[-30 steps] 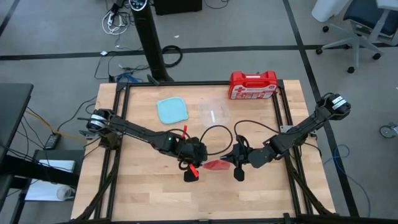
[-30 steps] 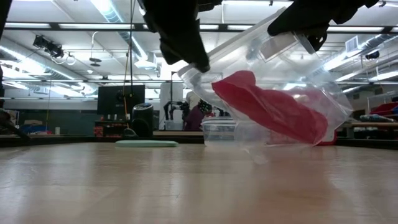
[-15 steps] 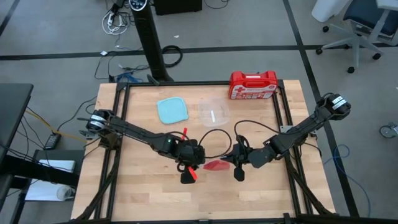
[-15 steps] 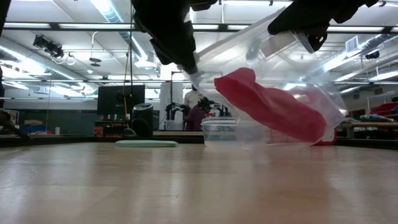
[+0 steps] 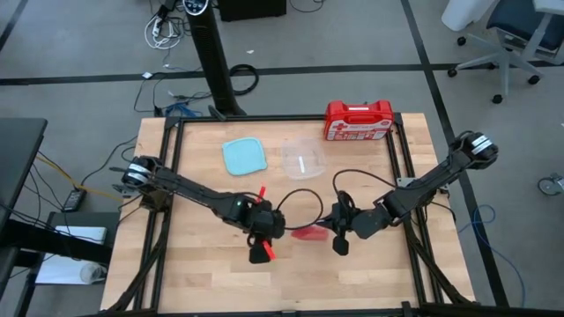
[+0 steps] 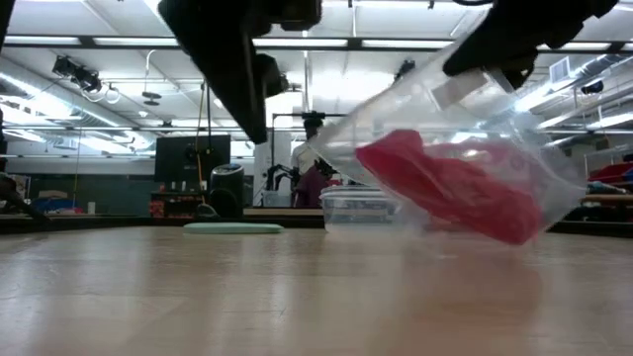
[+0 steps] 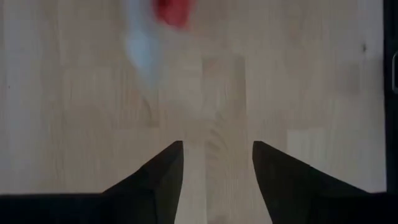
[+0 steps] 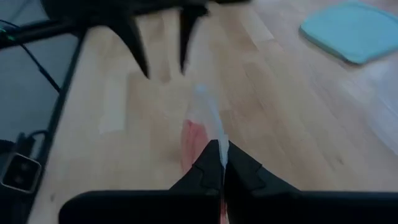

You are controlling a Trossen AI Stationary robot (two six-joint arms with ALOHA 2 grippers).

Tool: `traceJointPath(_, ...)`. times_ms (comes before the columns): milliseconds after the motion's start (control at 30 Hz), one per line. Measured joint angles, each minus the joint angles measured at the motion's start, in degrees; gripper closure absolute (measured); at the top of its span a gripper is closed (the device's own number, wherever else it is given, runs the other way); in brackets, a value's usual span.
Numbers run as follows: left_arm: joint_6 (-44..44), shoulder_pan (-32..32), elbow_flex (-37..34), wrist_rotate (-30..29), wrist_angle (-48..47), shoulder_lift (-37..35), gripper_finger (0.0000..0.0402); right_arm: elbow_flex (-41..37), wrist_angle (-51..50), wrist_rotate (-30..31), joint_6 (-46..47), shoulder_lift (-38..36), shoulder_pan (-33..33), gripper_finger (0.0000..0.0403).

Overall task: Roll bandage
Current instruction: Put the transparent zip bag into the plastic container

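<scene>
Pale wooden table (image 5: 203, 273), black frame rails at its sides. At the far edge, a hard red plastic first-aid case (image 5: 359, 121); nearer centre, a pale blue square lid (image 5: 244, 156) and a clear plastic tub (image 5: 301, 160). Mid-table, a clear plastic bag (image 6: 465, 148) hangs tilted above the wood, pinched at one edge by the right gripper (image 8: 222, 163), fingers closed on it. Inside sits the bright red soft bandage (image 6: 450, 188), bunched. Left gripper (image 7: 216, 158) just beside the bag, fingers apart, holding nothing.

The bandage (image 7: 171, 11) is blurred and cut off at the left wrist picture's edge.
</scene>
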Motion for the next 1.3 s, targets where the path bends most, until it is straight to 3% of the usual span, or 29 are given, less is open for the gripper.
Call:
traceJointPath(167,3.15,-4.22,0.0,-7.78,3.82,0.0,0.0214,0.0,-9.12,5.07,4.95,-2.67,-0.27,0.0403)
traceJointPath(267,7.69,-6.32,-0.68,-15.63,12.71,-0.03,0.0227,0.0,-11.7,6.71,5.31,-3.28,-1.88,0.0403)
traceJointPath(333,10.52,-6.75,-2.31,-17.82,19.57,-0.07,0.0234,0.0,-11.23,6.81,3.76,-3.44,-3.49,0.0403)
traceJointPath(667,10.35,-4.12,-17.74,-14.71,53.48,-0.12,0.0245,0.0,-2.2,2.42,-9.04,-6.95,-14.06,0.0403)
traceJointPath(900,10.32,0.17,-25.27,-15.19,62.38,-2.78,0.0245,0.0,4.95,-3.39,-15.45,-9.29,-23.06,0.0403)
traceJointPath(1200,14.63,9.24,-33.35,-13.69,66.04,-9.83,0.0245,0.02,11.09,-7.05,-26.24,-8.6,-35.11,0.0403)
traceJointPath(1300,14.36,13.43,-35.43,-11.14,69.59,-10.45,0.0245,0.02,11.67,-12.38,-27.86,-7.25,-39.62,0.0403)
